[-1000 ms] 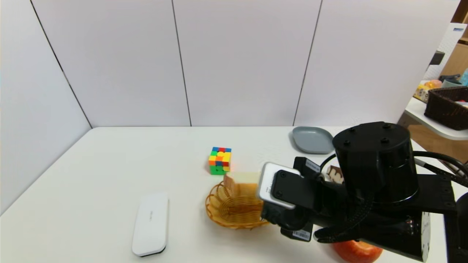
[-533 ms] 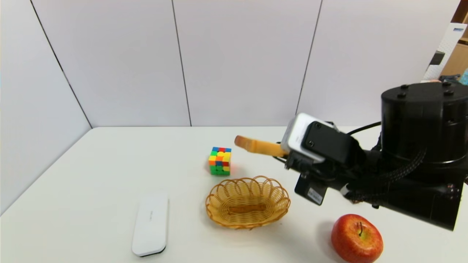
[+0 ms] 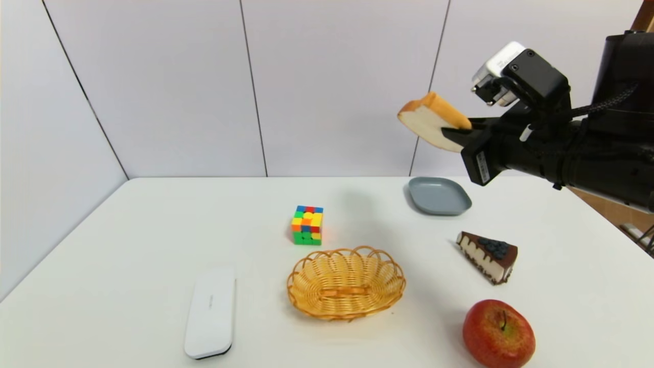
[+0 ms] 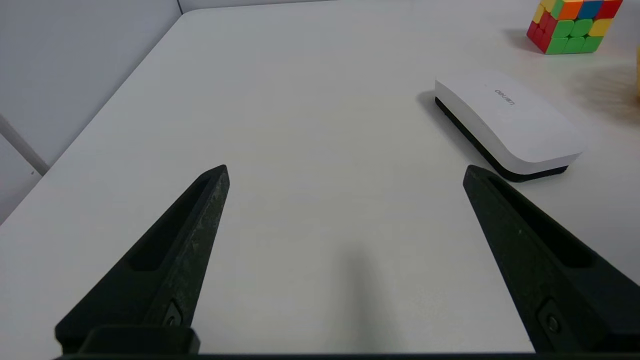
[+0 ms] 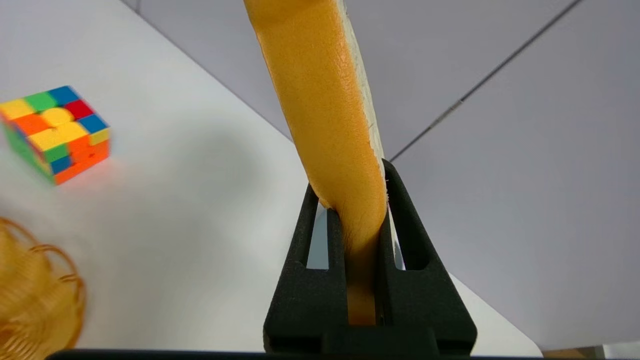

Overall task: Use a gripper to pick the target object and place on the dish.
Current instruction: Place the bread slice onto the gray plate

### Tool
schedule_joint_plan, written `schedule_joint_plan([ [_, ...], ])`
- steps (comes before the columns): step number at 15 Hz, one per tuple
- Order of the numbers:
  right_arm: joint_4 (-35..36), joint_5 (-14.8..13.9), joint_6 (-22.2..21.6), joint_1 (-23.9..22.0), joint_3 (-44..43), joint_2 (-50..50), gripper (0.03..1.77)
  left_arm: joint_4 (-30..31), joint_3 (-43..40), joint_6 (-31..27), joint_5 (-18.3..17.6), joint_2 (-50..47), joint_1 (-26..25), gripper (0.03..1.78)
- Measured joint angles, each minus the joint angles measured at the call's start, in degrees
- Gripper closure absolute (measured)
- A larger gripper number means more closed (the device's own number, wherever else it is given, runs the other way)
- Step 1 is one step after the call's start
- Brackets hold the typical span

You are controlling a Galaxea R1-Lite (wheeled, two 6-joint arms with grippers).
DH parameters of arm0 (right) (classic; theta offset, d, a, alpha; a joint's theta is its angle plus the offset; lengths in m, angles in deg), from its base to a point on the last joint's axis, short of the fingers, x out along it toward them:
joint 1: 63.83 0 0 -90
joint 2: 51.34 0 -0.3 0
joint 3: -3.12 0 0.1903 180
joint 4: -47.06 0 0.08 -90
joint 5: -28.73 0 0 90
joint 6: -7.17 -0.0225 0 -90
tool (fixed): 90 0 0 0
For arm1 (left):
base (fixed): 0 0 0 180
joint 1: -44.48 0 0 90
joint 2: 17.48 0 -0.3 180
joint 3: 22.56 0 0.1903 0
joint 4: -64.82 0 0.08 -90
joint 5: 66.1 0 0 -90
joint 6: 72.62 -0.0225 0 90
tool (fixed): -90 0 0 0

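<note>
My right gripper [image 3: 456, 134] is shut on the slice of bread [image 3: 431, 121], holding it high in the air at the right, tilted, above and a little left of the dish. In the right wrist view the bread's golden crust [image 5: 325, 105] is squeezed between the two black fingers [image 5: 357, 200]. The blue-grey dish [image 3: 438, 196] lies bare at the back right of the table. My left gripper [image 4: 345, 172] hangs open over bare tabletop at the front left, out of the head view.
A yellow wicker basket [image 3: 346, 282] sits front centre, a colour cube [image 3: 307, 225] behind it. A chocolate cake wedge [image 3: 488, 255] and a red apple [image 3: 498, 332] lie at the right. A white case [image 3: 210, 313] lies front left.
The right arm has lifted the bread out of the basket and swung it up and to the right, from low over the basket to high beside the dish.
</note>
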Motion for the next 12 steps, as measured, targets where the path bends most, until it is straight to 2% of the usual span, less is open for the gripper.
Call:
schedule_joint_plan([
  [5,0.06,0.02,-3.56,-6.89,-3.24,5.46,1.60,0.00,0.00,-0.02,-0.02,0.00,0.00,0.12],
  [8,0.04,0.05,-6.38,-8.30,-4.55,8.78,1.60,0.00,0.00,-0.02,-0.02,0.00,0.00,0.12],
  [12,0.09,0.02,-8.03,-10.20,-7.27,13.92,1.60,0.00,0.00,-0.02,-0.02,0.00,0.00,0.12],
])
